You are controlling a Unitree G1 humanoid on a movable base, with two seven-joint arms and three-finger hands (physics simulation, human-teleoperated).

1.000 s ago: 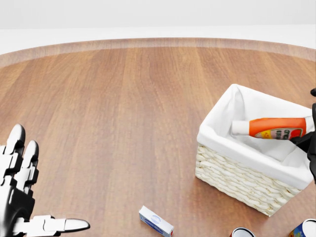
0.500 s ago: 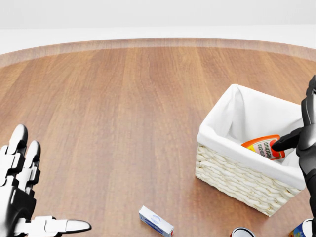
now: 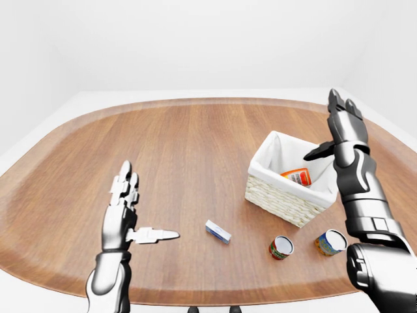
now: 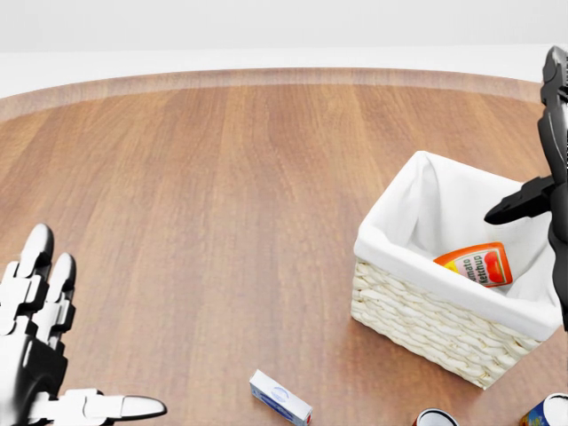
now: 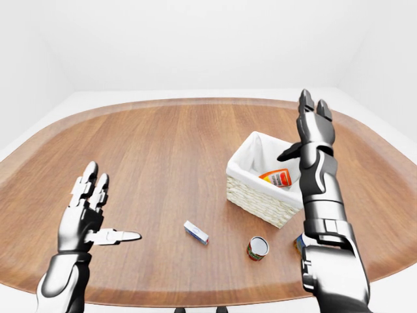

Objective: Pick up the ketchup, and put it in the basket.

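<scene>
Wooden table (image 3: 195, 150) nearest me carries a small box (image 3: 217, 231) and two cans (image 3: 281, 247). My left robot hand (image 3: 127, 208) hovers low at the left, fingers spread, holding nothing. Farther off, the ketchup (image 4: 475, 264) lies tilted inside the basket (image 4: 417, 311), below and left of my right robot hand (image 3: 342, 130), which is raised, released and empty. I judge the placing done; only withdrawal remains.
</scene>
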